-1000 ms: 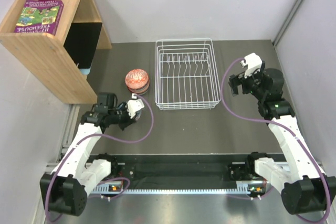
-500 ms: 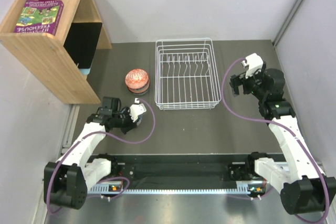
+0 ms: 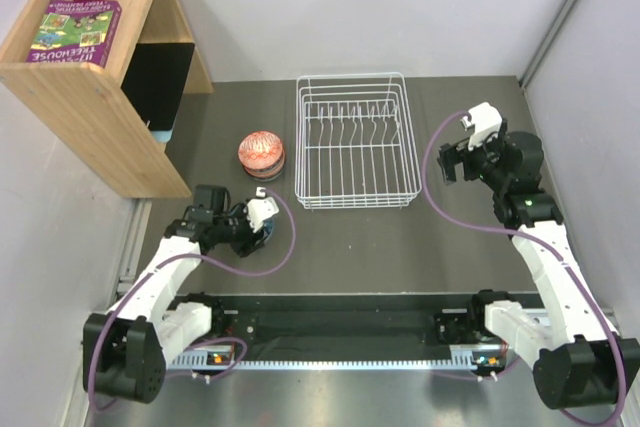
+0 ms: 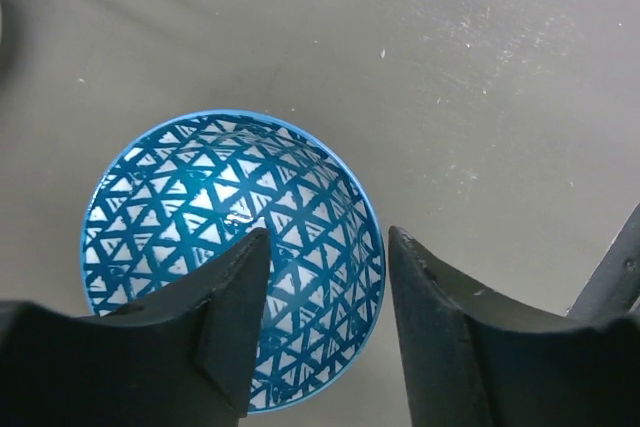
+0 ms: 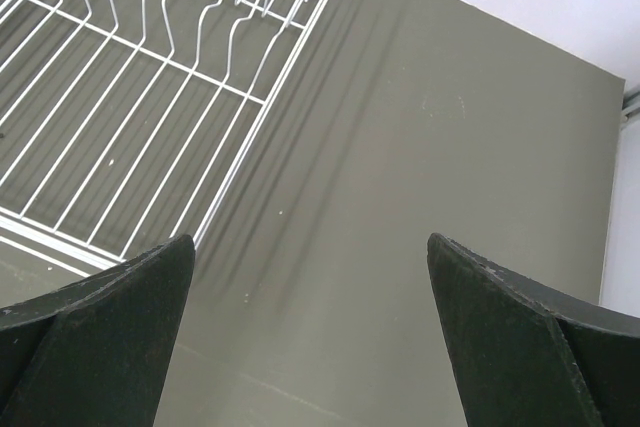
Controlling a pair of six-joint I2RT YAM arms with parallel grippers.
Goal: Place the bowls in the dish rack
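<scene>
- Dish rack stands empty at the upper centre of a dark grey counter, which fills the middle of the overhead view.
- A wooden shelf unit takes up the upper left corner, at the counter's left edge.
- In the right wrist view the white wire rack lies at the upper left with its prongs upright. Bare counter lies beside it.
- The right arm reaches up the right side of the overhead view. The right jaws are spread as wide as they go and hold nothing; they hang above the counter just right of the rack.
- The left arm bends in from the lower left. The left jaws sit low over the counter, below and left of the rack.
- A purple book lies flat on top of the shelf unit.
- A red-and-white patterned bowl sits just left of the rack, on top of what looks like a stack; what is under it cannot be told.
- A blue-and-white bowl stands upright on the counter, below that stack in the overhead view.
- The left jaws are parted and straddle the bowl's right rim. One dark finger is over the inside and the other is outside; whether either touches the rim cannot be told.
</scene>
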